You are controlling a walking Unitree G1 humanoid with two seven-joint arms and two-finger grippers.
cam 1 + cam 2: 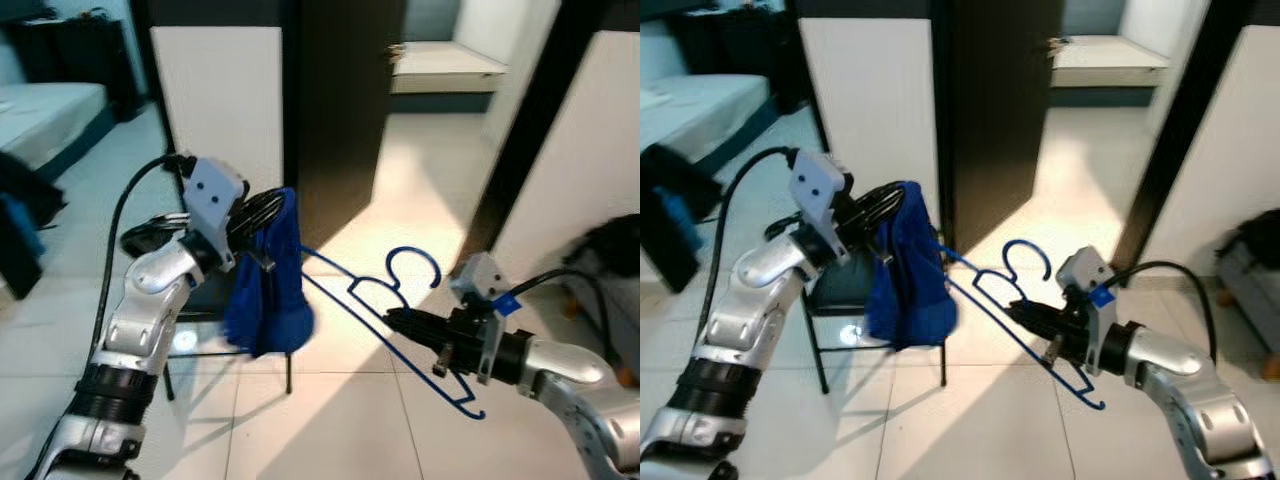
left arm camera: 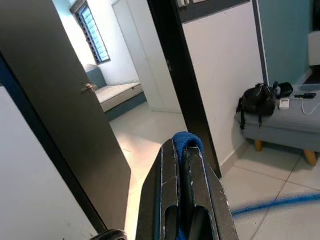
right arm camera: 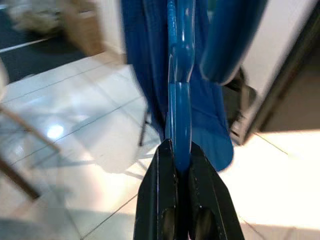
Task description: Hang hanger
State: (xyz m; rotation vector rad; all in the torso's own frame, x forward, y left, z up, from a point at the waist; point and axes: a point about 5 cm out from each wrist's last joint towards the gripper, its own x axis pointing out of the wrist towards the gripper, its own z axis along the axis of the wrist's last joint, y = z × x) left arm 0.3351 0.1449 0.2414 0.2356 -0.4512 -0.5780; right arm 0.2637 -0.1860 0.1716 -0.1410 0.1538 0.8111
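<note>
We have the blue plastic hanger [image 1: 400, 318] in our right gripper [image 1: 398, 320], whose two black fingers are closed tight on the hanger's neck, as the right wrist view shows with the blue plastic [image 3: 178, 125] pinched between them. Gripping it there, just below the hook [image 1: 412, 265], leaves the hook free and pointing up, which we judge is what a later hanging move would need.

Our left gripper [image 1: 268, 205] is raised at chest height and clamped on the top edge of a dark blue cloth [image 1: 268, 285]; in the left wrist view a fold of that cloth [image 2: 187, 141] bulges out between the closed fingers. Held from the top, the cloth hangs straight down in front of a small black chair [image 1: 845, 290] (only its seat and thin legs can be made out behind the fabric).

One end of the hanger reaches toward the hanging cloth and appears to touch or enter its folds; we cannot tell which. The two arms seem set up so that one presents the garment while the other threads the hanger into it, so dressing the hanger looks like the step in hand, with the hanging itself not yet done.

Ahead stand white wardrobe panels [image 1: 220, 95] and a dark open doorway on a pale tiled floor [image 1: 330, 420]; no rail can be made out.
</note>
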